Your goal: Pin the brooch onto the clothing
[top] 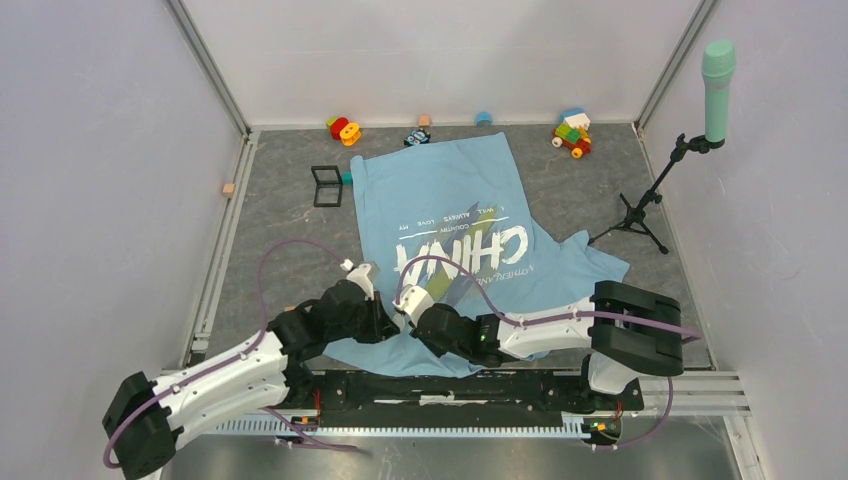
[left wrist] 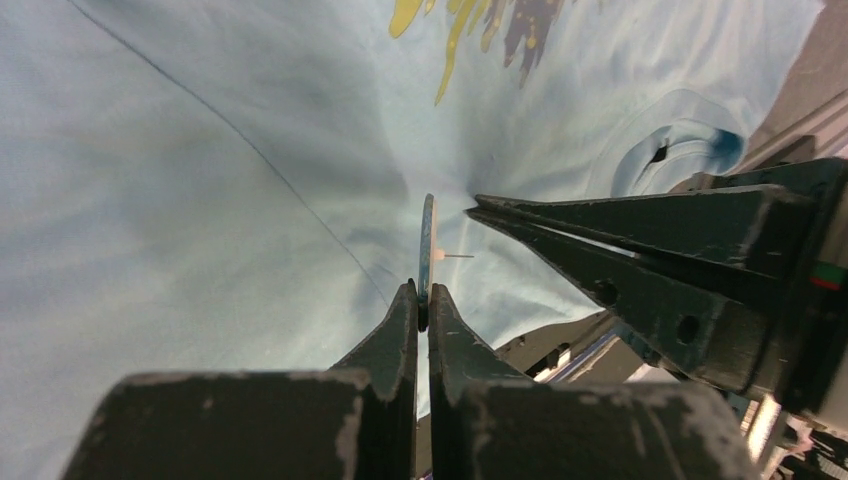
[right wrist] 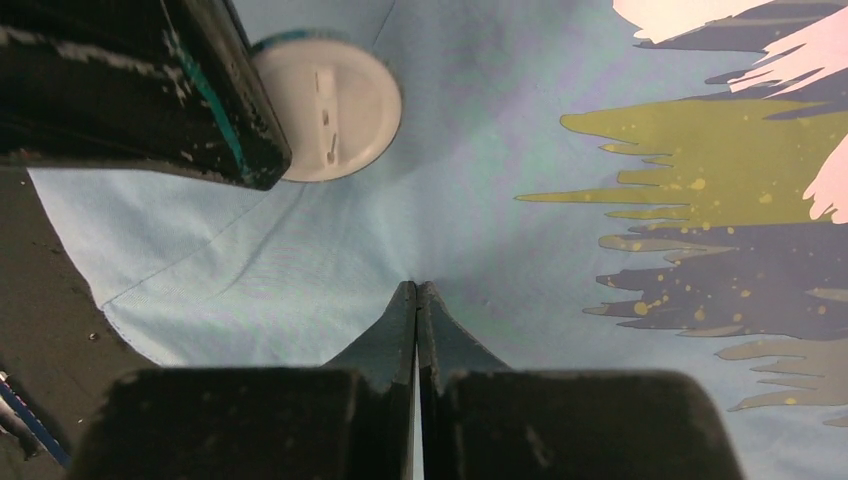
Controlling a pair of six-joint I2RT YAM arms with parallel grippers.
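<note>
The left hand [left wrist: 421, 300] is clamped tight on the lower edge of the brooch [left wrist: 427, 235]. The brooch stands on edge just past its fingertips, white back and pin facing the right hand [right wrist: 416, 292]. That hand's fingers are pressed together on a tuck of the light blue T-shirt [right wrist: 520, 90], close beside the brooch.

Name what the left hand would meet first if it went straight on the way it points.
Probably the T-shirt: the left hand, holding the brooch, points at its fabric; depth is unclear.
</note>
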